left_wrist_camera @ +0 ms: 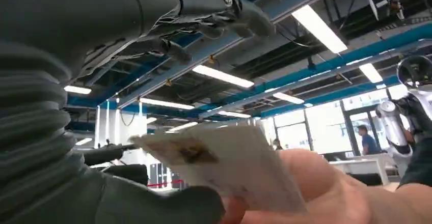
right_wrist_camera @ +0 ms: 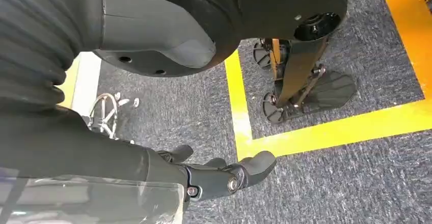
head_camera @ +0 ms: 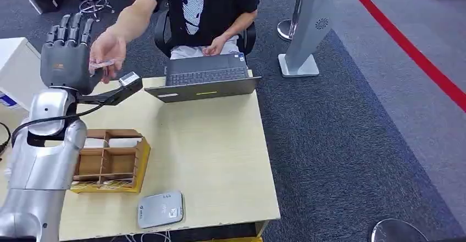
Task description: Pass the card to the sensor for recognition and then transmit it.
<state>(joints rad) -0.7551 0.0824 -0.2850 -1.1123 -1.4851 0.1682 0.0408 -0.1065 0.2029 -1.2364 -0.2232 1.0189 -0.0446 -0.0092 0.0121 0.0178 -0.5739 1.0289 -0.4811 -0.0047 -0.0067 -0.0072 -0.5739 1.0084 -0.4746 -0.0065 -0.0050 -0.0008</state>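
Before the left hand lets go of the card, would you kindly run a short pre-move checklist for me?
1. Person's hand at the card: ok.
2. Person's fingers on the card, left wrist view: ok.
3. Left hand raised at handover point: ok.
4. Left hand's own grip on the card: cannot tell.
5. Card already read by the sensor: cannot tell.
6. Right hand hanging low over the floor, holding nothing: ok.

The card is blurred; its print is unreadable. The left hand hides part of the person's hand.
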